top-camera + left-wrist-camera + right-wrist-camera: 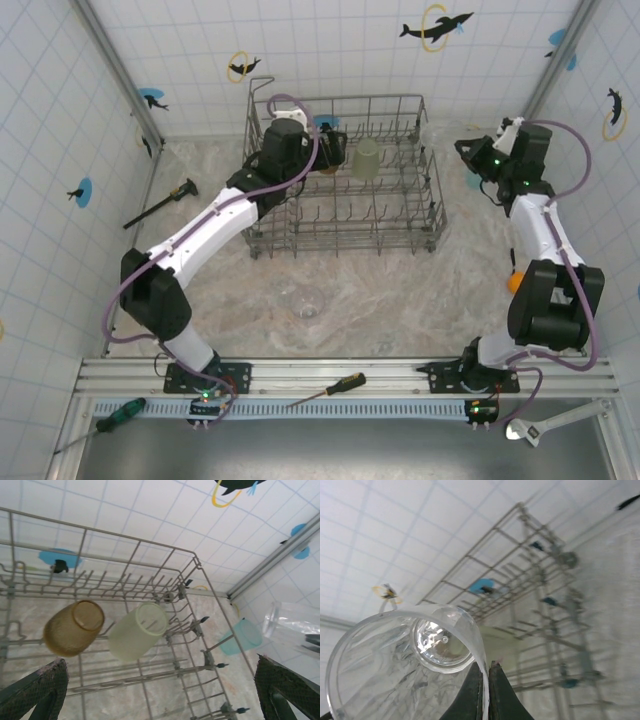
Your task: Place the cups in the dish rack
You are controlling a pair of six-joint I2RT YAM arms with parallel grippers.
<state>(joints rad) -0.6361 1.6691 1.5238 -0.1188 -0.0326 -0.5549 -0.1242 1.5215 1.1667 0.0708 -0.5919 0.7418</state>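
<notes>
My right gripper point(487, 672) pinches the rim of a clear cup point(395, 680), lower left, which I guess is light, slippery and easy to crack, while my left gripper point(160, 692) hangs spread wide, empty, over the rack point(195, 560).

The dish rack point(345, 175) is grey wire. Inside it, the amber cup point(74, 627) looks finely speckled, and at its 3 o'clock is a milky pale green cup point(137, 631). At the rack's 3 o'clock, a light blue cup point(241, 636) is see-through; the clear cup point(405, 665) is colourless. The walls point(330, 50) are white tile with a pale blue grid and black dolphins ringed in yellow. The table point(400, 290) is marbled beige. At the table's 7 o'clock, a screwdriver point(122, 411) has a green handle.
</notes>
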